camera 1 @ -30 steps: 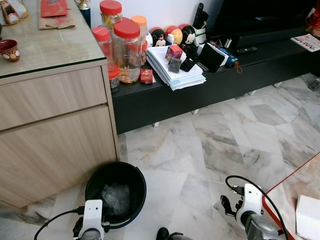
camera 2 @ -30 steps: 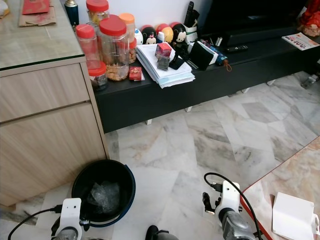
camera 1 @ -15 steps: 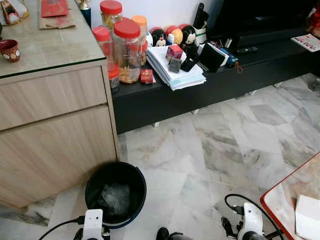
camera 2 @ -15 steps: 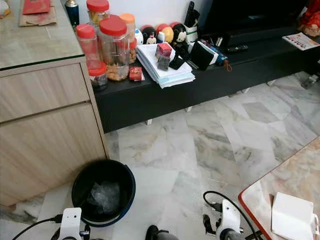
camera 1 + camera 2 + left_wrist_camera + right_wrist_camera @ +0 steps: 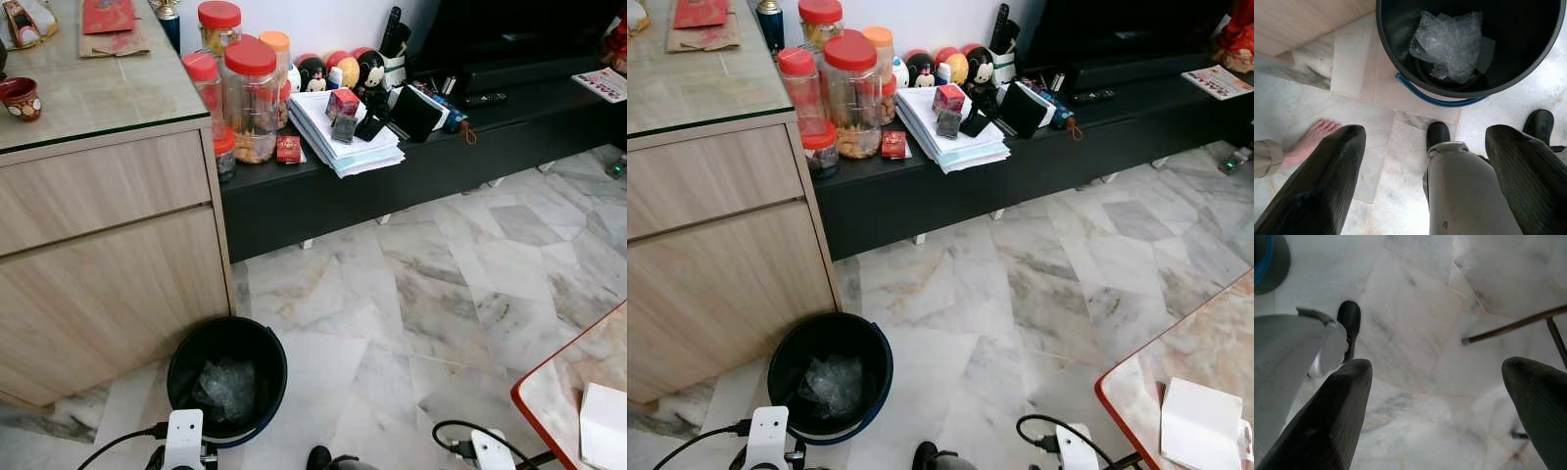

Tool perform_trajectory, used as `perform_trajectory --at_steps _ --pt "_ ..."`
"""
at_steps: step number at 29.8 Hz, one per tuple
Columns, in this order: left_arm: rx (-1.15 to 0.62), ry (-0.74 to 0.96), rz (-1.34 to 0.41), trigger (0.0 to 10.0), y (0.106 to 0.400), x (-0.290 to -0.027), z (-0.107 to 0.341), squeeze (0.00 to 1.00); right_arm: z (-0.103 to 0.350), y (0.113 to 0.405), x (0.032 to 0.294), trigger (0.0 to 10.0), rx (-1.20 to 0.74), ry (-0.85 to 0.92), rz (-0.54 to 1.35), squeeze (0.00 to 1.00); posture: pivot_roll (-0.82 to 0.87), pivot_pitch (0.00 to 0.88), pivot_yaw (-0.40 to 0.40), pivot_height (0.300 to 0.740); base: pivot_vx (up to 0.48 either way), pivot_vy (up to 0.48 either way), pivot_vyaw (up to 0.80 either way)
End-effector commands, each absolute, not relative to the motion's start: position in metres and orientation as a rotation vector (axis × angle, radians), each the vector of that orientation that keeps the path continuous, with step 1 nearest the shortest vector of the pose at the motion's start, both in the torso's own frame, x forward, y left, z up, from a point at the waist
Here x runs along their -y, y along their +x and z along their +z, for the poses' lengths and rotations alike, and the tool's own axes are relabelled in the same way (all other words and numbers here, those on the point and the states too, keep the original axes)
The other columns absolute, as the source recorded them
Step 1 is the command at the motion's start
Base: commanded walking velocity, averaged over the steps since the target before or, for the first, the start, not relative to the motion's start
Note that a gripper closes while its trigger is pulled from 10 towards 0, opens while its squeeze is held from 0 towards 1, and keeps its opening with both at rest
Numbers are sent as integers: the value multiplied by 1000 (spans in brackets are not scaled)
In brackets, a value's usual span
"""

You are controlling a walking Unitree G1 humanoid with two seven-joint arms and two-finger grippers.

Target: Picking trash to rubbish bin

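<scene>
1. Head views: The black rubbish bin [image 5: 227,380] stood on the marble floor [image 5: 411,284] just beside the wooden cabinet [image 5: 108,264], with a crumpled clear plastic wrapper [image 5: 225,387] lying inside it. Judging from this, the drop step looked finished, and neither arm carried anything. The low black TV bench [image 5: 392,176] beyond the bin bore red-lidded jars [image 5: 250,98] and a stack of papers [image 5: 343,142]. A red-edged table [image 5: 578,392] stood well apart from the bin, carrying a white box [image 5: 605,426].

2. Left wrist view: The left gripper [image 5: 1430,181] hung near the bin's rim, its fingers [image 5: 1322,181] spread wide and holding nothing. The wrapper looked like bubble wrap, light and rumpled, resting at the bin's bottom near its middle. A person's bare foot [image 5: 1310,142] stood on the floor near the bin.

3. Right wrist view: The right gripper [image 5: 1442,416] pointed at bare floor, away from the bin, its fingers [image 5: 1327,421] also wide apart and empty. The next move probably called for finding another piece of trash; none was plainly visible on the floor.
</scene>
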State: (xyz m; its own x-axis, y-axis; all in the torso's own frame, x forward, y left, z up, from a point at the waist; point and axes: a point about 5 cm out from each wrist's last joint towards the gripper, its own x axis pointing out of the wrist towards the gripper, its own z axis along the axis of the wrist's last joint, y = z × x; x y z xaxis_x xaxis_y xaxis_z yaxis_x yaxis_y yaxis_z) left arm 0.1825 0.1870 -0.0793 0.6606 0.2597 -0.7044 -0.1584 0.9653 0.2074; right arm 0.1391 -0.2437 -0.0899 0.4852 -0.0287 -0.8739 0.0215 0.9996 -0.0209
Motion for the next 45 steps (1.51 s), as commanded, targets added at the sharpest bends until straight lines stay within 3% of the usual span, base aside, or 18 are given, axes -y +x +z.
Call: perform_trajectory --at_steps 1,7,10,14,22,36,45 --pt "-903 127 197 10000 163 -177 -91 0 -91 130 251 10000 -1066 6 -74 0 59 178 -170 740 0 0 0" --pt "-891 126 193 10000 167 -177 -89 0 -87 135 256 10000 -997 82 -153 0 63 179 -168 740 0 0 0" --pt "-885 128 188 10000 169 -177 -88 0 -73 184 242 10000 -927 110 -161 0 61 177 -167 740 0 0 0" --pt "-882 126 188 10000 170 -176 -88 0 -69 198 228 10000 -914 116 -132 0 68 178 -169 740 0 0 0" --pt "-881 129 186 10000 170 -176 -88 0 -72 198 219 10000 -930 153 -133 0 69 181 -166 740 0 0 0" --pt "-882 113 177 10000 169 -173 -89 0 -62 200 251 10000 -926 149 -182 0 65 172 -173 740 0 0 0" --pt "-886 106 177 10000 167 -171 -89 0 -70 190 242 10000 -943 153 -171 0 66 162 -173 740 0 0 0"
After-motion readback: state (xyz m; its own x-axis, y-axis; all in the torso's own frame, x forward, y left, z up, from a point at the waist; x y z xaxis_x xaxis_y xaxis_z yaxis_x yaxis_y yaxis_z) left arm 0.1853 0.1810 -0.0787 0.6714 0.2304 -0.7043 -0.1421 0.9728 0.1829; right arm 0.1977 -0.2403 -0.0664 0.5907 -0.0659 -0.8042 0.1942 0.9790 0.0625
